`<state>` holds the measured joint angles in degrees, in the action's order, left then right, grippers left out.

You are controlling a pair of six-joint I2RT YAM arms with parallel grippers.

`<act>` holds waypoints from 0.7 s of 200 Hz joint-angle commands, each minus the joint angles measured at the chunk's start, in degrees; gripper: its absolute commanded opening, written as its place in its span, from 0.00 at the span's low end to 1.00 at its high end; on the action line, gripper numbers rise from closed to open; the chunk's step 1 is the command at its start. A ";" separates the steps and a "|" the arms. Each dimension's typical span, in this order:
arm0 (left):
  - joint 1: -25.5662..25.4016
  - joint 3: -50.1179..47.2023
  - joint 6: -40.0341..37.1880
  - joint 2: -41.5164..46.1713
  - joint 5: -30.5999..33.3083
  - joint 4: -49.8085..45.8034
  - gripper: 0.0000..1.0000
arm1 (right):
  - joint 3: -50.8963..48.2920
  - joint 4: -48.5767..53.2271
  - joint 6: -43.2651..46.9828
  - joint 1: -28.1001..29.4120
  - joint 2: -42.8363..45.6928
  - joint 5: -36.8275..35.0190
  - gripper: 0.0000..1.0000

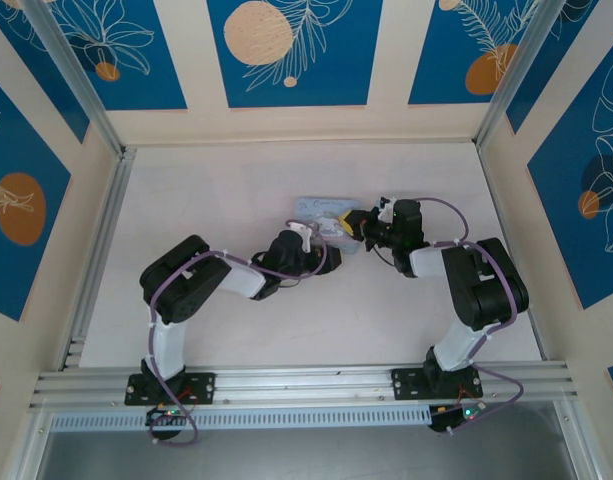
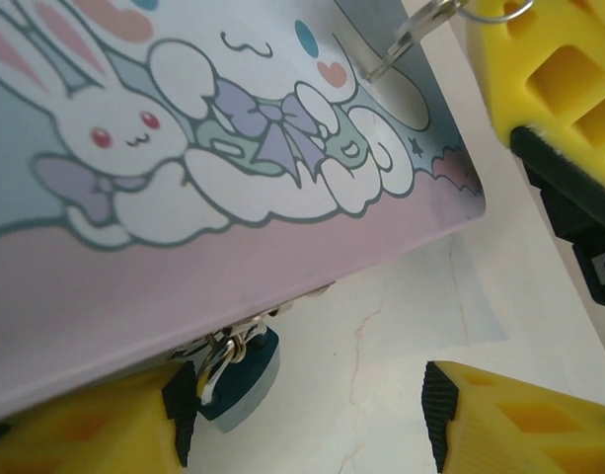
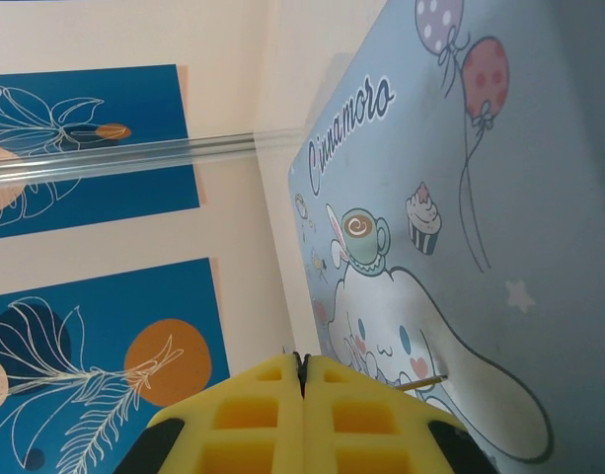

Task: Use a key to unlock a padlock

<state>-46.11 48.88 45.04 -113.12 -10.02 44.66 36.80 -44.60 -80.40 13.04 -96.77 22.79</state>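
Left tool (image 2: 307, 410): jaws apart beside padlock (image 2: 241, 380) | right tool (image 3: 302, 363): clamped on key (image 2: 406, 44) | tin (image 3: 480, 148): reads "Cinnamoro"

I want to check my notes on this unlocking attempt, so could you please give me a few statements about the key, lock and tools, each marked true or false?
1. The right tool is shut on a key. True.
2. The key sits in the padlock. False: the key's tip is over the printed lid of the tin, apart from the padlock.
3. The padlock hangs at the tin's edge, right beside one of the left tool's fingers. True.
4. The left tool is clamped shut. False: its fingers stand well apart, with bare table between them.
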 commanded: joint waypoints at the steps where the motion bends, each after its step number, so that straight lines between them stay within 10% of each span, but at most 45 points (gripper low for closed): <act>1: -0.72 -0.54 2.37 -0.64 0.78 5.02 0.61 | -0.13 -1.13 -0.22 -0.39 -0.45 0.98 0.00; 140: -2.88 4.52 -0.74 -4.96 3.16 -2.02 0.59 | -0.40 -1.35 -0.43 -0.98 -0.76 1.30 0.00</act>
<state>-47.53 51.44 46.35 -116.07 -7.42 45.15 36.75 -44.60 -80.53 12.38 -96.77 22.98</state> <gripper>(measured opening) 0.596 0.060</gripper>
